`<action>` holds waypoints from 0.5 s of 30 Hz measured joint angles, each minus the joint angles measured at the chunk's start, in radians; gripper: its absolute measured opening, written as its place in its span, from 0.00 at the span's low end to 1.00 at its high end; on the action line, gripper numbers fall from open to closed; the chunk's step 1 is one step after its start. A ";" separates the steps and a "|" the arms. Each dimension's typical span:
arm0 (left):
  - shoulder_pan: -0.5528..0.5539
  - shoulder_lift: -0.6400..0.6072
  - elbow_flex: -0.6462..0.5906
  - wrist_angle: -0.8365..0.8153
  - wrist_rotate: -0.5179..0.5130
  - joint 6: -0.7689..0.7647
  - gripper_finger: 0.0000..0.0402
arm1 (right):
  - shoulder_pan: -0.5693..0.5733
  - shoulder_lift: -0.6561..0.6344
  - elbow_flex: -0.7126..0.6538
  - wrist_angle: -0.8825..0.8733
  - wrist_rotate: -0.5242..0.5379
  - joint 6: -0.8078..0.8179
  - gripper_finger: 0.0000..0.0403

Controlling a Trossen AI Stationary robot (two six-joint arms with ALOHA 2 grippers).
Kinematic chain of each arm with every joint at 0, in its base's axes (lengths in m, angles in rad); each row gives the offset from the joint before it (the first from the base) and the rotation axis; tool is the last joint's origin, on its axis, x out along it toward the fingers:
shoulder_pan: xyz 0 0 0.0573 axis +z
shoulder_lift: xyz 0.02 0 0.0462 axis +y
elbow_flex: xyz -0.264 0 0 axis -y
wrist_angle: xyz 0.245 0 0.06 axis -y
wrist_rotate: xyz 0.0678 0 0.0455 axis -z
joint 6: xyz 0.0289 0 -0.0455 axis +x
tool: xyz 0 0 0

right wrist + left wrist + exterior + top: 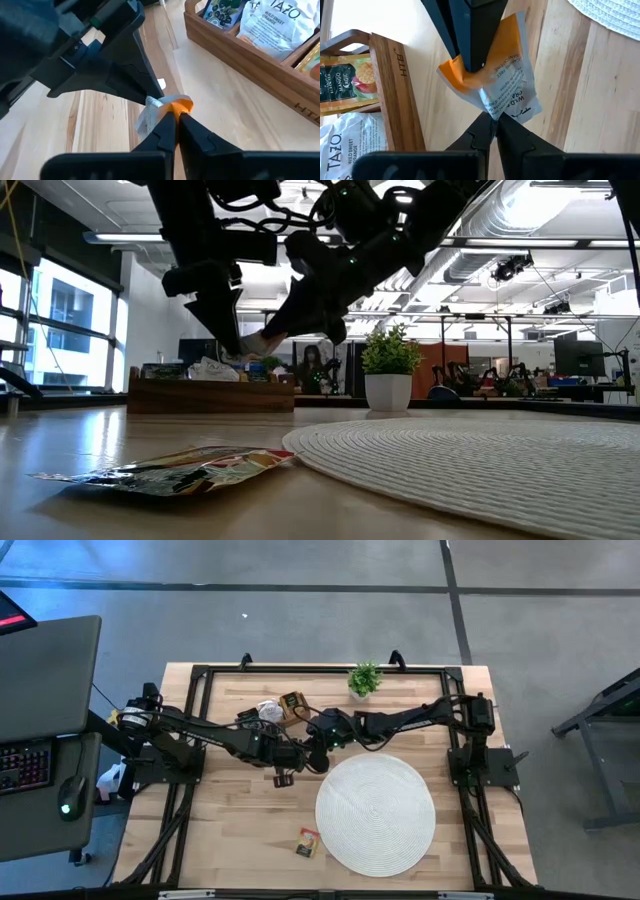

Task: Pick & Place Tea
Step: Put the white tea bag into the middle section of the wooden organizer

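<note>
A white-and-orange tea sachet [507, 70] hangs crumpled above the bare wood between the wooden tray [283, 708] and the round mat [375, 815]. Both grippers are shut on it. My left gripper [493, 122] reaches in from the table's left and has the sachet's white printed end. My right gripper [173, 116] reaches in from the table's right and has its orange end. In the low view the sachet [262, 341] shows as a small pale scrap between the two dark hands, well above the tabletop. My left gripper pinches the sachet's white printed end [504, 106] between its two fingertips, slanting steeply down from the table's left. The sachet is lifted clear of the table. My right gripper pinches the opposite, orange end [176, 105] between its two fingertips, slanting down from the table's right. The sachet is bent and wrinkled between the two holds.
The wooden tray [250, 55] at the far side holds more sachets [272, 22]. A small potted plant [364, 680] stands right of it. Another sachet [308, 842] lies flat near the front edge, just left of the mat [480, 455].
</note>
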 joint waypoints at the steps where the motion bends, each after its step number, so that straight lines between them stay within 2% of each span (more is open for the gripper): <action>1: 0.000 0.000 0.000 0.000 0.000 0.000 0.07 | 0.000 0.000 0.000 -0.002 0.000 0.000 0.03; 5: 0.000 0.000 0.000 -0.002 0.000 0.000 0.17 | 0.000 0.000 0.000 -0.017 0.000 -0.001 0.05; 8: 0.000 0.000 0.000 -0.003 0.002 -0.019 0.27 | 0.000 0.000 0.000 -0.048 0.017 -0.001 0.03; 12: 0.000 0.000 0.000 -0.015 0.013 -0.112 0.39 | 0.000 -0.001 0.000 -0.107 0.116 -0.042 0.02; 15: 0.000 0.000 0.000 -0.049 0.014 -0.151 0.43 | -0.012 -0.023 0.000 -0.150 0.229 -0.080 0.03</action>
